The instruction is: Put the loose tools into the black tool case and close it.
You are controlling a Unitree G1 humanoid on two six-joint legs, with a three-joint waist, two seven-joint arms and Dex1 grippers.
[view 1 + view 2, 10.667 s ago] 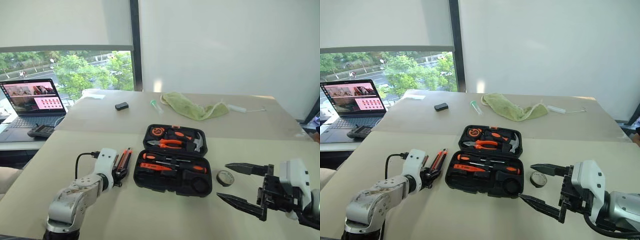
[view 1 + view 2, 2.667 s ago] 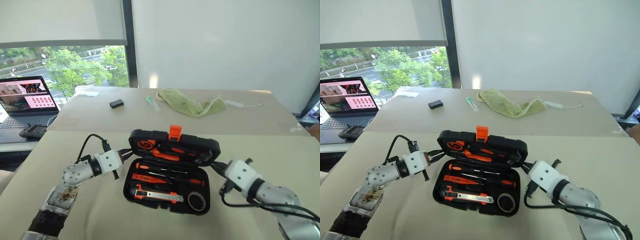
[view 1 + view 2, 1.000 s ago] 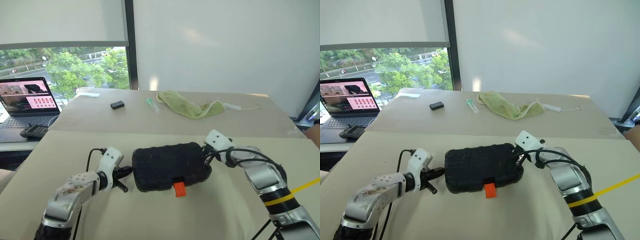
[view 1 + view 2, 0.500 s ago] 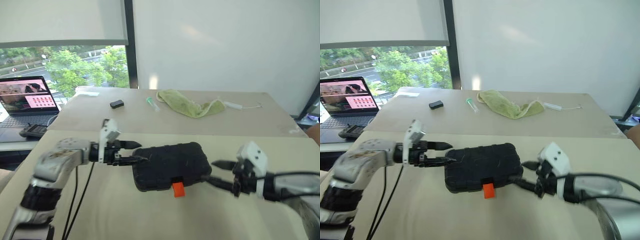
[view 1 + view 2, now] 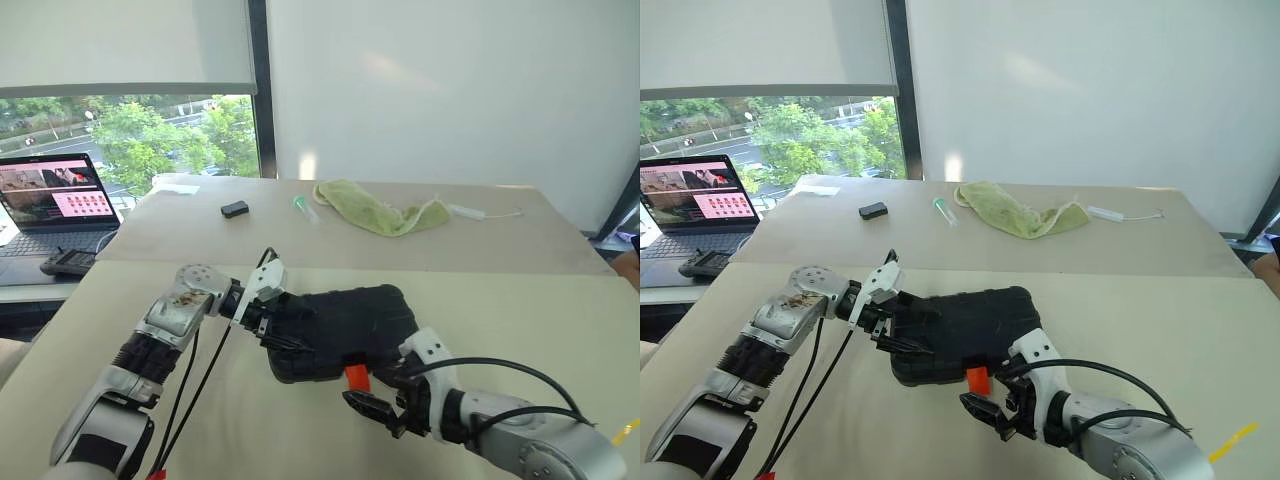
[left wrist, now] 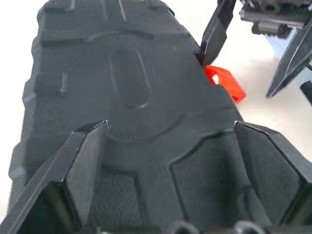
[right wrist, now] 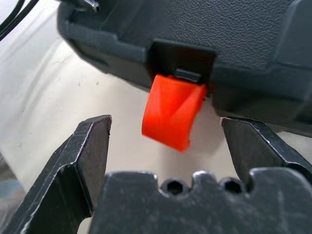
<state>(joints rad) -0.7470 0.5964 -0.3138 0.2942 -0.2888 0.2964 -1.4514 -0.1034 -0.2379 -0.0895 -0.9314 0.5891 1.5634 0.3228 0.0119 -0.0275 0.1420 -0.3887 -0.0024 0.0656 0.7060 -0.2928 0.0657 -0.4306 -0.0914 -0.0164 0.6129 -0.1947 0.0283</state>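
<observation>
The black tool case (image 5: 350,315) lies closed in the middle of the near table. Its orange latch (image 7: 170,114) hangs loose at the front edge. My left gripper (image 5: 285,325) is open, with its fingers spread over the left end of the lid (image 6: 122,73); I cannot tell whether they touch it. My right gripper (image 5: 372,392) is open and low in front of the case. One finger stands on each side of the latch, and neither touches it. The loose tools are out of view.
On the far table lie a green cloth (image 5: 380,212), a small black box (image 5: 236,209), a small tube (image 5: 306,208) and a white cable (image 5: 480,212). An open laptop (image 5: 60,200) stands at the left edge. Bare tabletop surrounds the case.
Both grippers have opened. The left one swung right over the case's left end. The right one pulled back from the case's right side to the latch in front.
</observation>
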